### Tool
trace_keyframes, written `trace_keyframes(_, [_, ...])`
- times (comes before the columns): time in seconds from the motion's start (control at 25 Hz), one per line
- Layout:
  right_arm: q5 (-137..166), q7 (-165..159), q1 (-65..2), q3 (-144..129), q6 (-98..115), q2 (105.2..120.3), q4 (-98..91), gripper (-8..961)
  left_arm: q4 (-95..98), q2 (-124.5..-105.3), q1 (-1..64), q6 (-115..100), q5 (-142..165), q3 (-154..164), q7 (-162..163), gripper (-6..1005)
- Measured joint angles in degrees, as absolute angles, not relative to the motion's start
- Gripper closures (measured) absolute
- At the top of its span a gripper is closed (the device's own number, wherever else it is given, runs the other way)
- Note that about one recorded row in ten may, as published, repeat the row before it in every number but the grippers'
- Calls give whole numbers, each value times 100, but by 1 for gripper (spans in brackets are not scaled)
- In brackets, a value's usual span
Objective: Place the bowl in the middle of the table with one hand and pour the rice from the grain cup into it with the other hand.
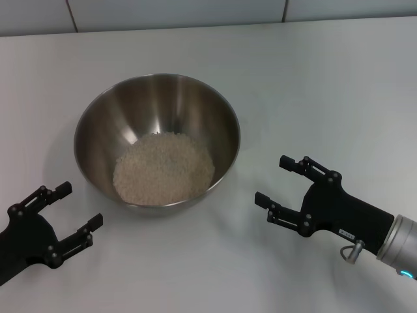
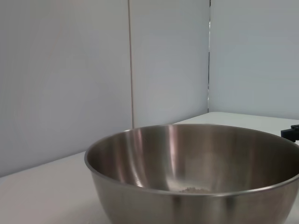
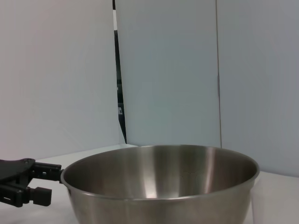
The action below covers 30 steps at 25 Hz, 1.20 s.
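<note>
The steel bowl (image 1: 98, 124) stands on the white table (image 1: 326, 85) near its middle and holds a heap of rice (image 1: 163, 169). My left gripper (image 1: 81, 205) is open and empty, just near-left of the bowl and apart from it. My right gripper (image 1: 271, 179) is open and empty, a short way right of the bowl. The bowl fills the left wrist view (image 2: 140, 158), where a little rice (image 2: 194, 190) shows, and the right wrist view (image 3: 159, 172). The grain cup does not show in the head view. A faint pale shape (image 3: 259, 205) beside the bowl cannot be made out.
Pale wall panels (image 1: 176, 13) stand behind the table's far edge. The right gripper's fingertip (image 2: 292, 133) shows past the bowl in the left wrist view. The left gripper (image 3: 23, 186) shows beside the bowl in the right wrist view.
</note>
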<state>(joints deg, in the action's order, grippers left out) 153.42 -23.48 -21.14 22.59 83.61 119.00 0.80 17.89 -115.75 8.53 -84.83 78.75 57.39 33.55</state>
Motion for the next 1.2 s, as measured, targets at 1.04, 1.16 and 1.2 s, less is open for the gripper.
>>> trace_keyframes(1.04, [15348,-2345,-2151,2259,8304,11918,79,126,1784,-11575,853,-8468,7875,5703,3370,204])
trace_keyframes(1.16, [15367,-2345,-2174,2254,8263,11918,79,126,1784,-11581,853,-8468,7875,5702,3363,204])
trace_keyframes(1.2, [15390,-2345,-2186,2251,8255,11921,79,126,1784,-11583,852,-8470,7875,5702,3360,204])
